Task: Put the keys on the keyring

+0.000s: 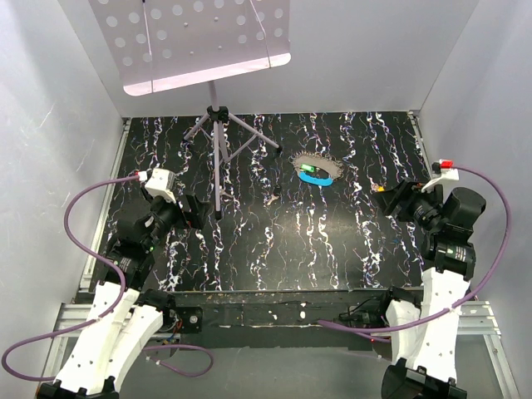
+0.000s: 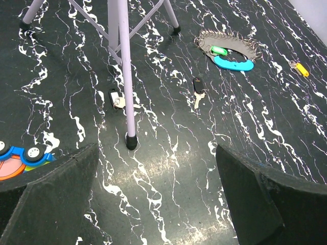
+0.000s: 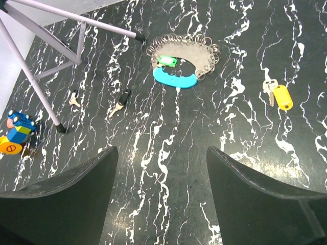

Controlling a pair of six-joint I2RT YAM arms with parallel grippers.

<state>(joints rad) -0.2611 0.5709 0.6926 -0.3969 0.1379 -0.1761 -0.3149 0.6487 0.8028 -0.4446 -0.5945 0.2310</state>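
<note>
The keyring (image 1: 314,169) is a grey loop of many small rings with a light-blue strip (image 3: 175,79), lying at the table's far middle. A key with a green head (image 3: 166,60) rests inside the loop; I cannot tell whether it is threaded on. Also loose on the table are a key with a yellow tag (image 3: 278,94), a black-headed key (image 2: 198,91) and a small key (image 2: 117,99) beside a tripod leg. My left gripper (image 2: 156,153) hangs open over bare table at the near left. My right gripper (image 3: 162,153) is open at the right, close to the yellow-tagged key (image 1: 380,189).
A purple tripod stand (image 1: 218,141) with a perforated white tray stands at the far left-middle, one foot (image 2: 131,140) just ahead of my left fingers. A blue and orange toy car (image 2: 20,158) sits at the left. White walls enclose the black marbled table (image 1: 332,241).
</note>
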